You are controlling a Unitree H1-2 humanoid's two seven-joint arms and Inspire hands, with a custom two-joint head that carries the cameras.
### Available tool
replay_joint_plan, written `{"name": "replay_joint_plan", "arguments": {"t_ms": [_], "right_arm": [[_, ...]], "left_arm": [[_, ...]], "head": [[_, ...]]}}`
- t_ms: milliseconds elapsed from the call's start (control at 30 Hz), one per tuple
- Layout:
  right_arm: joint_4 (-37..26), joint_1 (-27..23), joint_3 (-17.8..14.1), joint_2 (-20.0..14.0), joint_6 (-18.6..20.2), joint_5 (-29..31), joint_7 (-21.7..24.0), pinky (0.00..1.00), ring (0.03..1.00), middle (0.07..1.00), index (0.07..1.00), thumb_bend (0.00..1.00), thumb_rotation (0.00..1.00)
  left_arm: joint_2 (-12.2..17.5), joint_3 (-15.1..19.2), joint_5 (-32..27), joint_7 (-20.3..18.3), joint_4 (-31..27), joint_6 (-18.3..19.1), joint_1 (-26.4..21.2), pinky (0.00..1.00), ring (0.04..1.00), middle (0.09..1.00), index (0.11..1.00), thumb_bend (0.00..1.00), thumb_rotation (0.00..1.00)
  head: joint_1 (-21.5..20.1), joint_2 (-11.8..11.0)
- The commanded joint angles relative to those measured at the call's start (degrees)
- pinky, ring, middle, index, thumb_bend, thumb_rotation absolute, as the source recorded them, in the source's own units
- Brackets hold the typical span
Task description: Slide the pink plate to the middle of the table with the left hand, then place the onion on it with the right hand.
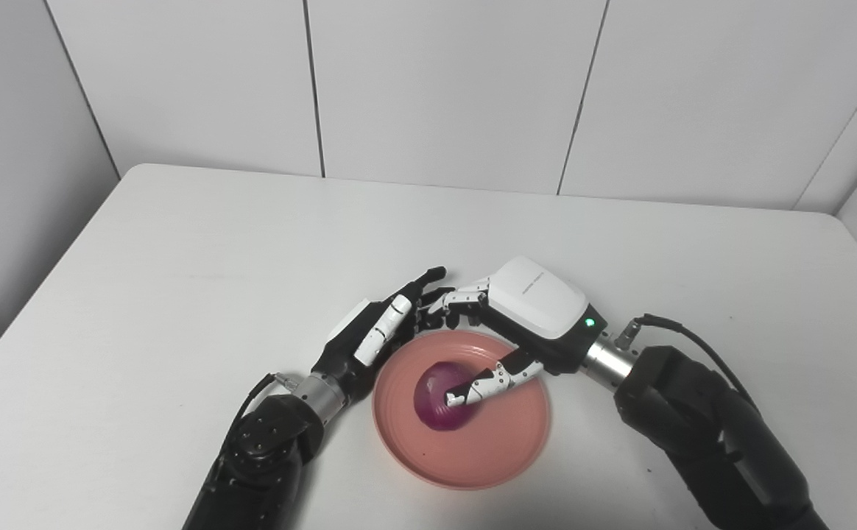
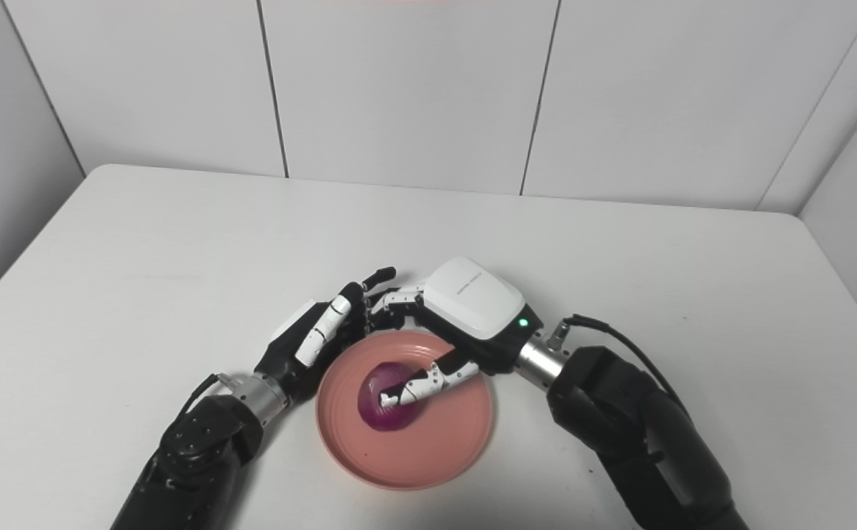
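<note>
The pink plate (image 1: 487,449) lies on the white table near its front middle. A purple onion (image 1: 432,394) rests on the plate, left of its centre. My right hand (image 1: 528,305) hovers over the plate's far rim, its fingers spread past the rim and away from the onion. Its thumb (image 1: 487,383) lies across the top of the onion, so the hand is open. My left hand (image 1: 377,335) lies flat and open along the plate's left rim, fingers pointing away from me, holding nothing. The same scene shows in the right eye view, with the onion (image 2: 392,419) on the plate (image 2: 436,456).
The white table (image 1: 178,258) ends at white wall panels (image 1: 436,88) behind. Its front edge is out of view below the plate. The fingertips of both hands nearly meet beyond the plate's far left rim.
</note>
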Motion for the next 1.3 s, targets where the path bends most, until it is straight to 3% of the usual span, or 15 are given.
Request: {"name": "replay_joint_plan", "arguments": {"t_ms": [0,200,267,433,467,533,733,833,933,1267], "right_arm": [[-2.46,-0.32,-2.40,0.50,3.07,4.30,0.34,0.43,0.504,0.583,0.646,1.00,1.00],[-2.37,3.64,-7.95,2.51,8.18,20.63,2.53,0.46,0.546,0.614,0.659,0.96,1.00],[-1.29,5.12,-10.03,3.51,10.16,27.44,3.39,0.52,0.597,0.646,0.679,0.93,1.00],[-0.89,8.52,-14.01,5.54,22.22,39.77,5.62,0.74,0.757,0.791,0.805,0.93,1.00],[-0.64,8.99,-14.63,5.82,24.50,41.44,5.73,0.84,0.809,0.829,0.855,0.98,1.00],[0.50,10.09,-15.95,6.49,29.30,44.43,5.65,0.90,0.847,0.856,0.887,0.99,1.00],[4.11,12.10,-19.57,9.85,36.28,52.50,4.81,0.99,0.902,0.908,0.935,1.00,1.00],[6.01,12.88,-20.87,11.88,37.65,54.54,3.35,0.98,0.907,0.916,0.936,1.00,1.00],[8.20,13.27,-20.75,12.86,36.30,54.33,2.51,0.98,0.911,0.917,0.940,1.00,1.00],[12.25,13.48,-16.98,13.12,33.90,51.39,1.86,1.00,0.920,0.909,0.929,1.00,1.00]], "left_arm": [[0.12,0.17,-0.54,-0.11,-0.68,-0.69,-1.72,0.91,0.854,0.881,0.920,0.74,0.96],[0.02,0.29,-0.27,0.11,-0.83,-0.33,-1.47,0.89,0.837,0.850,0.913,0.74,0.96],[0.10,0.27,-0.15,0.07,-0.64,-0.64,-1.46,0.90,0.847,0.850,0.916,0.74,0.96],[0.44,0.39,-0.24,-0.16,-0.52,-1.08,-1.32,0.88,0.849,0.866,0.926,0.73,0.96],[0.47,0.44,-0.25,-0.15,-0.60,-0.99,-1.28,0.87,0.847,0.865,0.924,0.73,0.96],[0.58,0.52,-0.20,-0.09,-0.63,-0.74,-1.22,0.87,0.845,0.863,0.921,0.74,0.96],[0.70,0.49,-0.13,-0.10,-0.86,-0.45,-1.09,0.87,0.842,0.854,0.918,0.75,0.96],[0.72,0.46,-0.17,-0.19,-0.64,-0.70,-1.12,0.87,0.842,0.853,0.919,0.75,0.96],[0.71,0.42,-0.15,-0.23,-0.44,-0.92,-1.09,0.87,0.842,0.852,0.919,0.76,0.96],[0.40,0.36,-0.15,0.05,-1.04,-0.37,-0.96,0.88,0.845,0.856,0.919,0.75,0.96]], "head": [[-0.06,-0.07],[0.76,-0.20],[0.39,-0.28],[-0.23,-0.42],[-0.27,-0.43],[-0.45,-0.42],[-0.37,-0.51],[-0.32,-0.54],[-0.42,-0.57],[-0.18,-0.51]]}}
